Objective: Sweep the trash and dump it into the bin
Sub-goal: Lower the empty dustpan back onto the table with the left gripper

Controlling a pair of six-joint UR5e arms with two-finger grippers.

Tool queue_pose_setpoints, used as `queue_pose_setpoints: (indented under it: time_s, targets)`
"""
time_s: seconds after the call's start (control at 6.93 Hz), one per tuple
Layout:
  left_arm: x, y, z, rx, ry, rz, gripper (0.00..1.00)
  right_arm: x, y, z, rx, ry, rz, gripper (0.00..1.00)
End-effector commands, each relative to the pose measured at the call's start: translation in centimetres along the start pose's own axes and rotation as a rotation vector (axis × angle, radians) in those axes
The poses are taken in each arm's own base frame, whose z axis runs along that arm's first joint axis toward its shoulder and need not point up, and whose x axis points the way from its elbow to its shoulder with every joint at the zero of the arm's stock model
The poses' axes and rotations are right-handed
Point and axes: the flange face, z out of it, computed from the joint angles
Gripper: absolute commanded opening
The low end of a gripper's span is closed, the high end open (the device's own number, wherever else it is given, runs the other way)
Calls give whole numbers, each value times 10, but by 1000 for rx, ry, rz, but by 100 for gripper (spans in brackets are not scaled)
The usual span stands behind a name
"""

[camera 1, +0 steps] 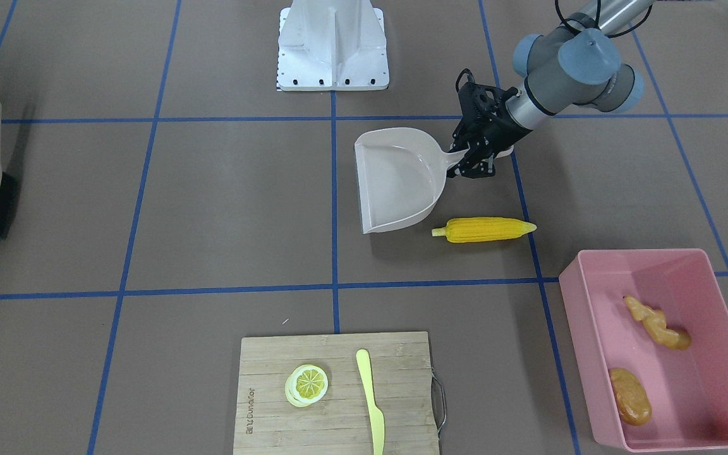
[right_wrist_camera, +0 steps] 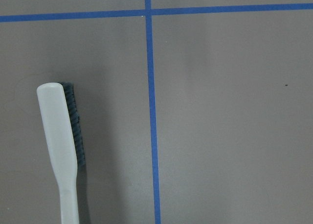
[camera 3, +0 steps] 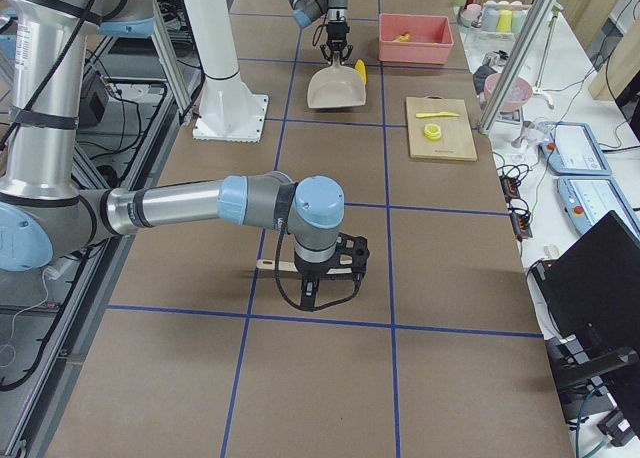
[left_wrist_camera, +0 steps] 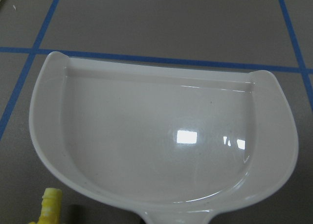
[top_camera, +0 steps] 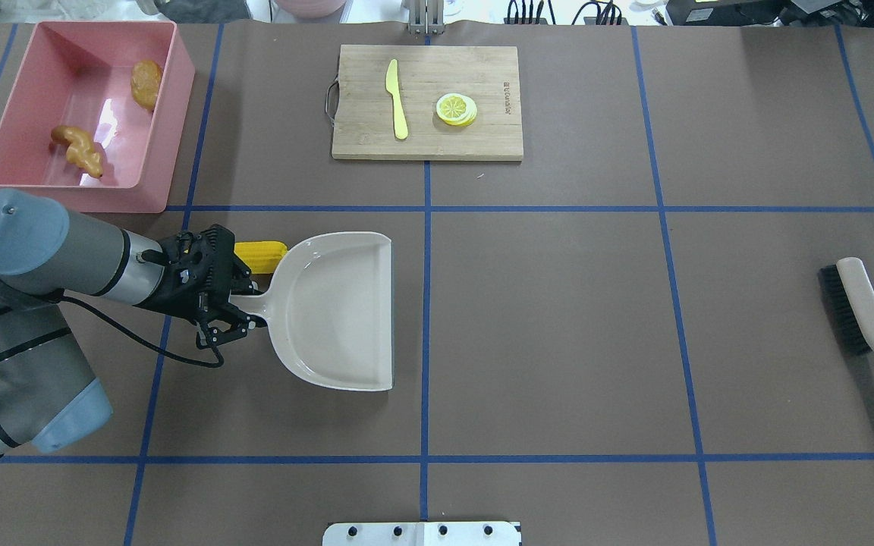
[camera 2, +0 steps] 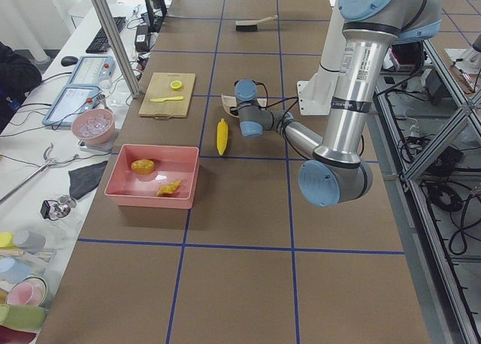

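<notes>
Beside the long yellow corn cob [camera 1: 484,230], my left claw [camera 1: 474,158] is clasping the beige plastic dustpan [camera 1: 395,183]; right claw [camera 3: 350,258], wide open and empty.

In the overhead view I see only a short piece of the corn cob [top_camera: 261,254]; the rest is hidden behind the left gripper [top_camera: 247,305] and the dustpan [top_camera: 338,311]. The gripper covers most of the dustpan handle. The brush [top_camera: 862,299] handle is cut off by the right edge. The right gripper [camera 3: 345,260] shows large in the right view, and its jaws stand wide open.
</notes>
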Motion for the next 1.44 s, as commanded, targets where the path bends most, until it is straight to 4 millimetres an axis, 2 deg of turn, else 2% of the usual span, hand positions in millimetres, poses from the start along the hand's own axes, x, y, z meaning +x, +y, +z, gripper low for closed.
queue_pose_setpoints:
  time_s: [0.0, 0.14, 0.43, 0.58, 0.72, 0.87, 1.15, 1.3]
  targets:
    - [-3, -2, 6, -9, -2, 73, 0, 7, 4, 0, 1, 1, 18, 100]
    - [-3, -5, 7, -5, 5, 72, 0, 7, 4, 0, 1, 0, 18, 100]
    - [-6, -5, 23, -35, 37, 43, 0, 9, 6, 3, -2, -2, 19, 100]
    - [-5, -5, 24, -47, 67, -8, 6, 9, 6, 2, -1, 3, 18, 100]
    - [-2, -9, 23, -40, 89, -102, 28, 9, 5, 1, 1, 4, 16, 100]
    - [-3, -14, 23, -35, 89, -98, 98, 9, 6, 3, -1, 3, 18, 100]
    - [-6, -18, 17, -23, 80, -91, 99, 8, 4, 1, 5, 6, 12, 100]
    - [-4, -24, 8, -8, 73, -82, 99, 9, 4, 2, 4, 5, 15, 100]
